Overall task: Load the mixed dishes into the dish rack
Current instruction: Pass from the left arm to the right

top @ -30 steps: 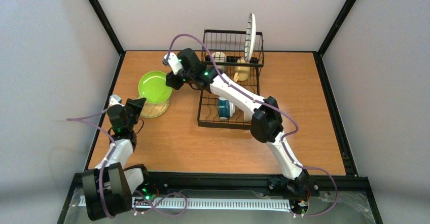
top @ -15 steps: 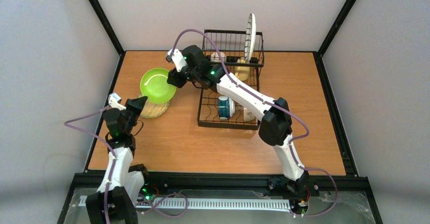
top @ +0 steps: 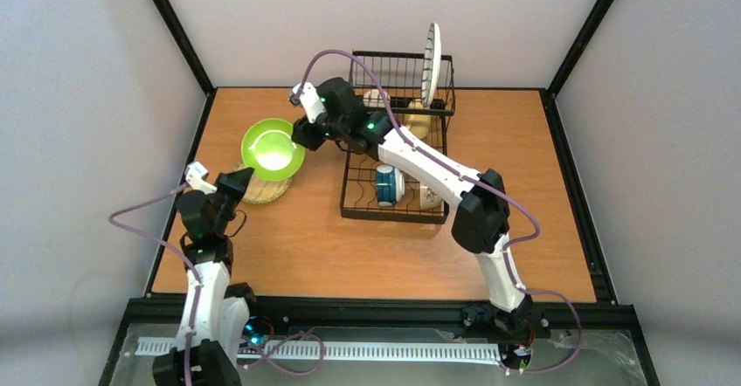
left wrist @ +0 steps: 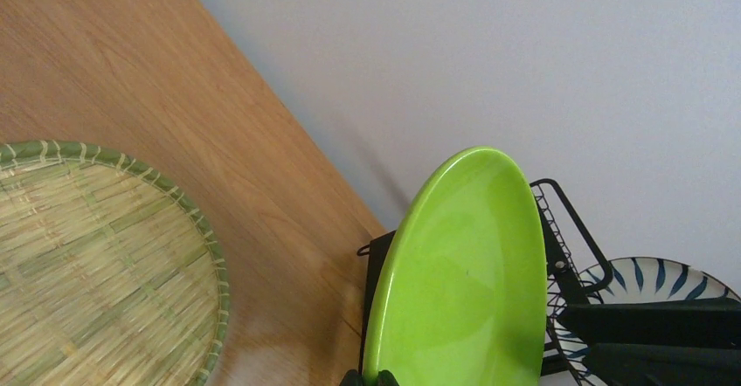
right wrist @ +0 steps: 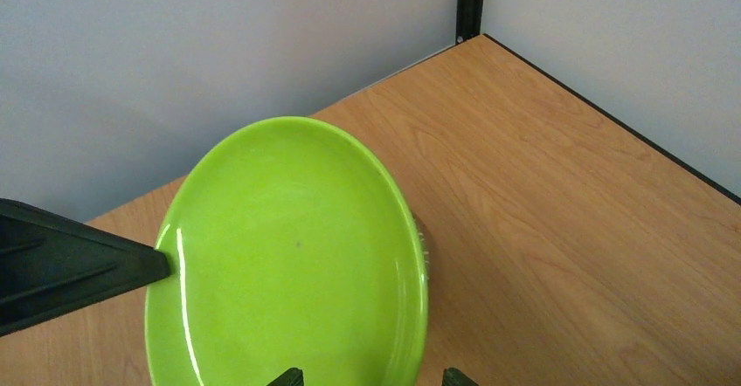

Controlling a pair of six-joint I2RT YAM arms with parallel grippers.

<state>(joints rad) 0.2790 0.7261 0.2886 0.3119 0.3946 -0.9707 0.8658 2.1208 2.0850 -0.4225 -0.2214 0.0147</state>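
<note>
Grey walls stood around a brown wooden table (top: 332, 251). On it sat the black dish rack (top: 393, 217). A striped plate (top: 432, 58) stood up at the rack's far end, and a teal-and-white cup (top: 385, 185) lay inside. The lime-green plate (top: 273, 148) was up in the air, left of the rack, tipped up on its edge near the tan plate (top: 262, 192).

The left gripper (top: 238, 181) was pinched tight on the green plate's lower rim. The right gripper (right wrist: 373, 375) had its jaws wide. One jaw looked to be on each side of the rim nearest the rack, and I could not see them touching it.

I think the green plate is hard, smooth and shiny, so it could slip. It looks light enough for one claw, but it could chip or break if it fell. The best place to grab is the rim, with one finger on the front and one on the back, pushed well in. The right claw should squeeze shut before the left one lets go. Then the plate can go standing up in a slot of the rack.
</note>
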